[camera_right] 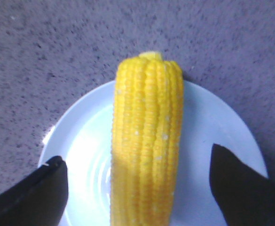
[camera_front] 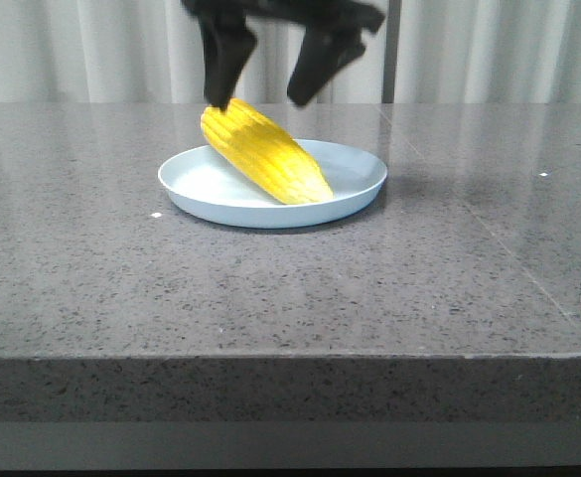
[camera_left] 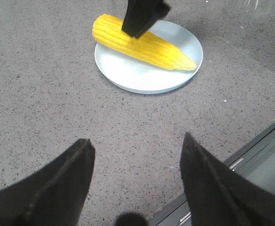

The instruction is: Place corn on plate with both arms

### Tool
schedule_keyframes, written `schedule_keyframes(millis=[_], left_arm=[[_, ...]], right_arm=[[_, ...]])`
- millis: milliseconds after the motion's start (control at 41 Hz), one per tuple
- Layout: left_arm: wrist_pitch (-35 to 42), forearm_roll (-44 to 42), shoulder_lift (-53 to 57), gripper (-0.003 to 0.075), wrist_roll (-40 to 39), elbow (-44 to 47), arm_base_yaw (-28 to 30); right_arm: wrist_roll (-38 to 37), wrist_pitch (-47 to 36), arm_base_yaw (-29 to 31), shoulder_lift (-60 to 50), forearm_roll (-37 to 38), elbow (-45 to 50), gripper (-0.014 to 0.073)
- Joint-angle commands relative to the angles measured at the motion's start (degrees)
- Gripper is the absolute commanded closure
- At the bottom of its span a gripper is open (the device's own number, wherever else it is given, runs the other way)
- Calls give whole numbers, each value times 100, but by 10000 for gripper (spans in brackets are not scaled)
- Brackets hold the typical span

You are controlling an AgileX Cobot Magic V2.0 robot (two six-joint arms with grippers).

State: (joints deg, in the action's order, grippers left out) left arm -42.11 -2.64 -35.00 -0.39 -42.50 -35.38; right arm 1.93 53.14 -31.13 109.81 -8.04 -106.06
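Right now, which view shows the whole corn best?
The left wrist view: the corn lies nearly full-length across the plate, its thick end over the rim. The front view foreshortens it; the right wrist view crops it.

— What lies ahead of the left gripper (camera_left: 136,176)?

— Grey speckled table (camera_left: 43,84), and further off the plate (camera_left: 128,75) with the corn (camera_left: 151,47) across it — thick end out over the rim, pale tip inside near the opposite edge.

— The gripper itself?

— Two dark fingers (camera_left: 62,183) partly open over bare table, well apart from the plate, nothing between them.

— Anything else?

— A dark finger of the other gripper (camera_left: 144,16) just above the corn's thick half; touching or not, I can't tell.
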Motion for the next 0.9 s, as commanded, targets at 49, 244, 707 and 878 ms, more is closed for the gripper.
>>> schedule_keyframes(millis=[49,244,707,878], left_arm=[[423,27,-5,311,-68,-140,-55],[423,27,-5,311,-68,-140,-55],[423,27,-5,311,-68,-140,-55],[423,27,-5,311,-68,-140,-55]], right_arm=[[409,-361,21,-1179,-6,-7,-41],[670,-458,21,-2468,18,905,-41],[732,-459,21,-5787,122,3519,-41],[732,-339,21,-6819,174,4337,-41]])
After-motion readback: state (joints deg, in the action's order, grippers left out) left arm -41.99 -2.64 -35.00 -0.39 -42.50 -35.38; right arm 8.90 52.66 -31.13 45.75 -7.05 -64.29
